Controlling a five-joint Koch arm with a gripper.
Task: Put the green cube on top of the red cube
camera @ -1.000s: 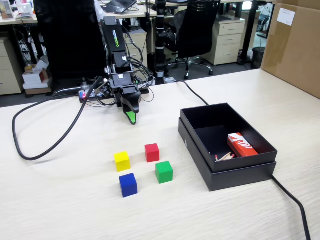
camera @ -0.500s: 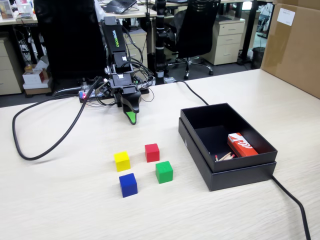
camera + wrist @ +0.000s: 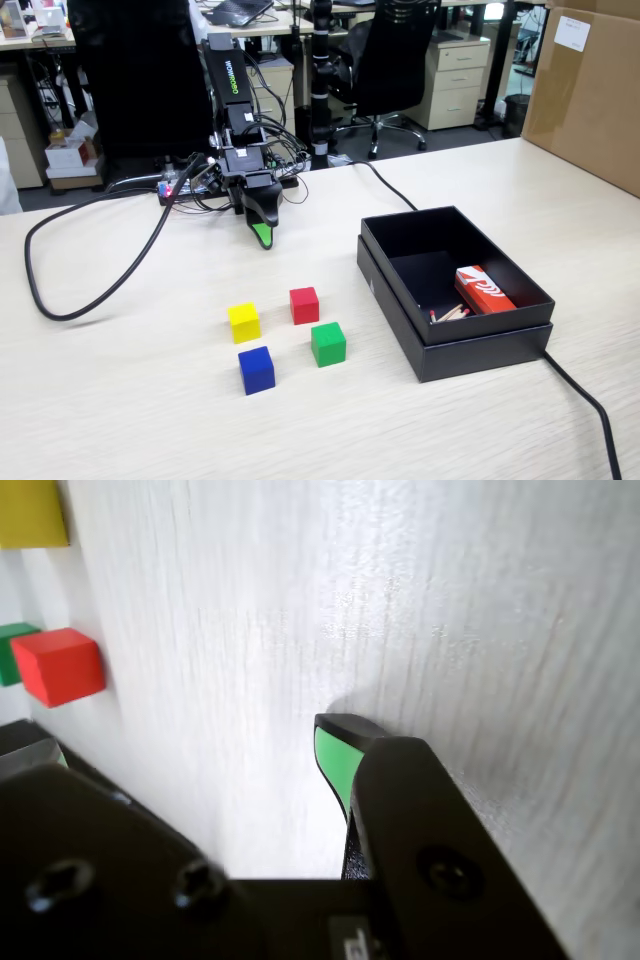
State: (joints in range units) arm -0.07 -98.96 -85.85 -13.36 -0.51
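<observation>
The green cube sits on the pale wooden table, just right of and nearer than the red cube. Both are apart and rest flat. My gripper hangs tip-down over the table, well behind the cubes, and holds nothing. In the wrist view the gripper is open, with a wide stretch of bare table between its green-padded fingertips. That view shows the red cube at the left edge, with a sliver of the green cube behind it.
A yellow cube and a blue cube lie left of the red and green ones. A black open box at the right holds a red-and-white packet. A black cable loops at the left. A cardboard box stands at the far right.
</observation>
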